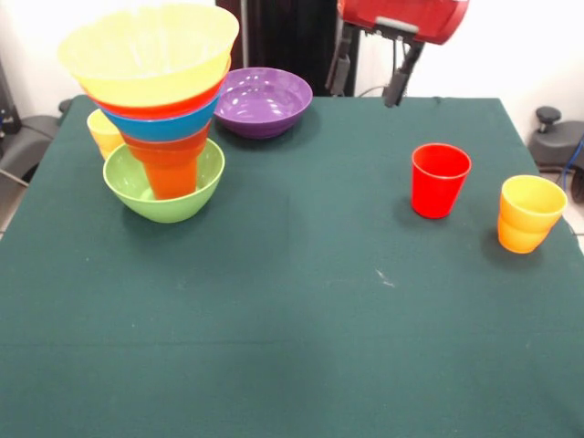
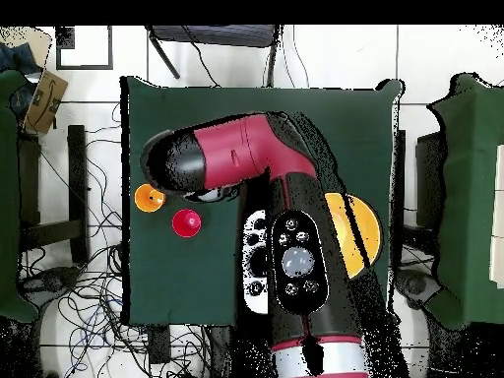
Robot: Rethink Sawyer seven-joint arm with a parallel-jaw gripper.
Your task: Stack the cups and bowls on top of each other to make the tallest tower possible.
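Note:
The tower (image 1: 162, 109) stands at the table's left: a green bowl (image 1: 196, 196) as base, an orange cup (image 1: 172, 173) in it, then blue, orange-red and a big yellow bowl (image 1: 146, 50) on top. From overhead only the yellow bowl (image 2: 354, 228) shows, half under the arm. A purple bowl (image 1: 263, 100) and a yellow cup (image 1: 101, 130) sit behind the tower. At the right are a red cup (image 1: 439, 180) (image 2: 186, 222) and a yellow-orange cup (image 1: 529, 213) (image 2: 149, 198). My gripper (image 1: 366, 95) hangs open and empty high above the table, nearer the front camera than the red cup.
The dark green tablecloth (image 1: 292, 310) covers the whole table. In the overhead view the red and black arm (image 2: 285, 226) lies across the table's middle and hides the purple bowl. Cables and chair bases lie on the floor around the table.

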